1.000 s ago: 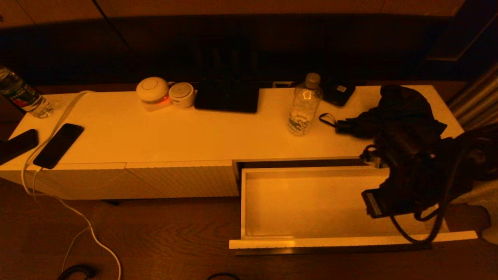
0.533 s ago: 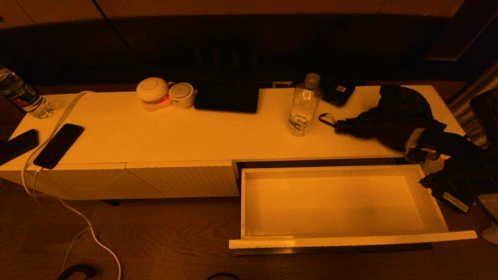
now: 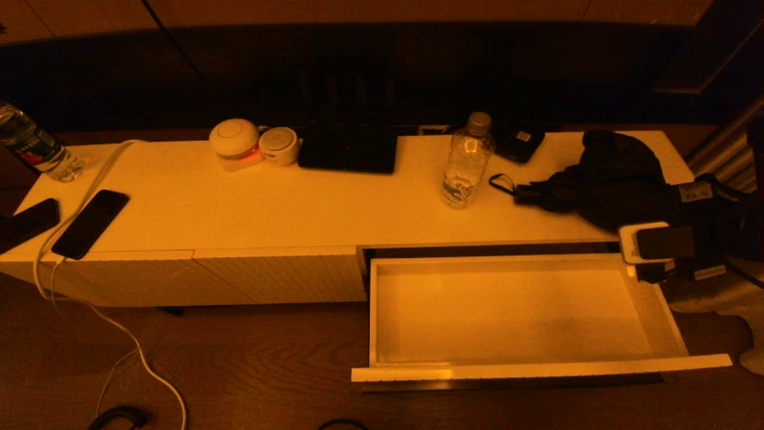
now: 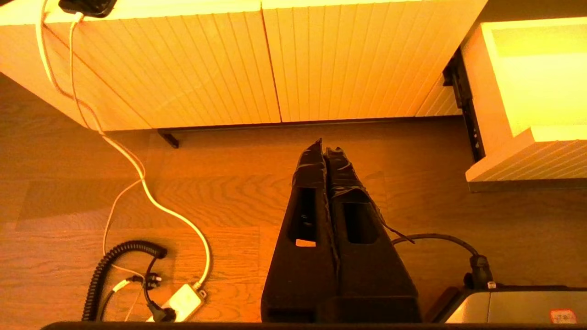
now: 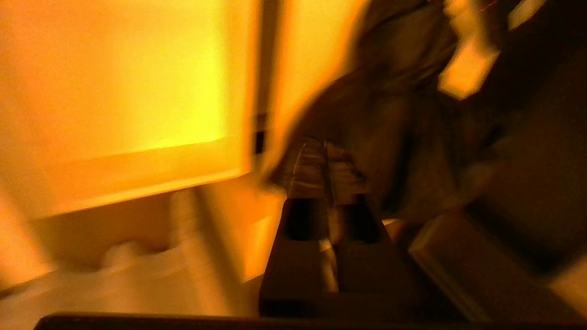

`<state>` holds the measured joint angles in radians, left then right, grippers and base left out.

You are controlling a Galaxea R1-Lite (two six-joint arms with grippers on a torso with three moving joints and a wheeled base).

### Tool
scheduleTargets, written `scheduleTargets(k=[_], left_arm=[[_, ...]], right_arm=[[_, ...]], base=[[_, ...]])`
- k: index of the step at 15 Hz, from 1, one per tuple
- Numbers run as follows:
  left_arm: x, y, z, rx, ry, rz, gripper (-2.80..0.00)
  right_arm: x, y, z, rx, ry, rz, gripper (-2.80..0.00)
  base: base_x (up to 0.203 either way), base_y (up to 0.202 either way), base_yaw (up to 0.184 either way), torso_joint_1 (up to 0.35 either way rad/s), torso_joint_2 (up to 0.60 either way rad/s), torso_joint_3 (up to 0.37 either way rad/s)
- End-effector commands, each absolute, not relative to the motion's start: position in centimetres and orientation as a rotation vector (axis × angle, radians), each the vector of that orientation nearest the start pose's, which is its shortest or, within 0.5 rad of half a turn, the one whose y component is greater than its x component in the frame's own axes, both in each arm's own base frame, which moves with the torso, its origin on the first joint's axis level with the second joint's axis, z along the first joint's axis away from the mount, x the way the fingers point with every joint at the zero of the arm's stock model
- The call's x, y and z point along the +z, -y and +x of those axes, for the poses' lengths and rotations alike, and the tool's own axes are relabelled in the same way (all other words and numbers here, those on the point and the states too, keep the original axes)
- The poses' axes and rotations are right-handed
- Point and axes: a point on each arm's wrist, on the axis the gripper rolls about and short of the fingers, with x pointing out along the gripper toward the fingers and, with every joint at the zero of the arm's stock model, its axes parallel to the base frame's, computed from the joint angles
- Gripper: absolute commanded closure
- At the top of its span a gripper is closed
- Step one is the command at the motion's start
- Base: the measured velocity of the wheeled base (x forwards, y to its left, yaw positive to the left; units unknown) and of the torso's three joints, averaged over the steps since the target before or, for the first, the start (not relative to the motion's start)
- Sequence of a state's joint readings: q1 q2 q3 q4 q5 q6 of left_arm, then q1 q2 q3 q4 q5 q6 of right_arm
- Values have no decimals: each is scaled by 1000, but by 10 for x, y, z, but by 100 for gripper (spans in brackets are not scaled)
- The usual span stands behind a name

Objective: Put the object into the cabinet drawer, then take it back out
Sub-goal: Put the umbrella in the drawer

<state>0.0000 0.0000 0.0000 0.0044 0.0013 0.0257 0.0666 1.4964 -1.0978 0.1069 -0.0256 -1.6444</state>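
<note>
The cabinet drawer (image 3: 537, 371) is pulled far out of the white cabinet on the right and holds nothing; its ribbed front (image 4: 527, 158) also shows in the left wrist view. A black folded umbrella (image 3: 609, 179) lies on the cabinet top just behind the drawer's right end. My right arm (image 3: 659, 242) hovers at the drawer's back right corner, next to the umbrella. The right gripper (image 5: 325, 147) is shut and empty, pointing at the dark umbrella fabric (image 5: 403, 114). The left gripper (image 4: 324, 147) is shut and empty, low over the wooden floor in front of the closed ribbed panels.
A clear water bottle (image 3: 467, 161) stands left of the umbrella. A dark tablet (image 3: 348, 149), two round white devices (image 3: 234, 140), two phones (image 3: 89, 222) and another bottle (image 3: 33, 146) sit further left. White cables (image 4: 151, 197) trail across the floor.
My right arm has swung from above the drawer's right half, out past its right side, then up to the drawer's back right corner beside the umbrella. The drawer has not moved.
</note>
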Motion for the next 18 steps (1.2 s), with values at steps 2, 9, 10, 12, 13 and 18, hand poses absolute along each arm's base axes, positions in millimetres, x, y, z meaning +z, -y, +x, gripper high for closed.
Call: scheduleTargets(k=[2,9,10,12,13,18], left_arm=[[75,0,-23,1,-5,26,0],[75,0,-23,1,-5,26,0],[75,0,-23,1,-5,26,0],[75,0,-23,1,-5,26,0],[75,0,-23,1,-5,26,0],[75,0,-23,1,-5,26,0]], right_arm=[[235,-14,282,465,-329,-1700,-280],[224,-11,313,580,-238,-1725,-280],[225,-11,320,577,-229,-1733,-280],[227,-10,329,543,-212,-1744,-280],[229,-10,339,499,-190,-1755,-280],[231,-7,365,380,-218,-1747,-280]], base=[[0,0,0,0,0,0],[0,0,0,0,0,0],[0,0,0,0,0,0],[0,0,0,0,0,0],[0,0,0,0,0,0],[0,0,0,0,0,0]])
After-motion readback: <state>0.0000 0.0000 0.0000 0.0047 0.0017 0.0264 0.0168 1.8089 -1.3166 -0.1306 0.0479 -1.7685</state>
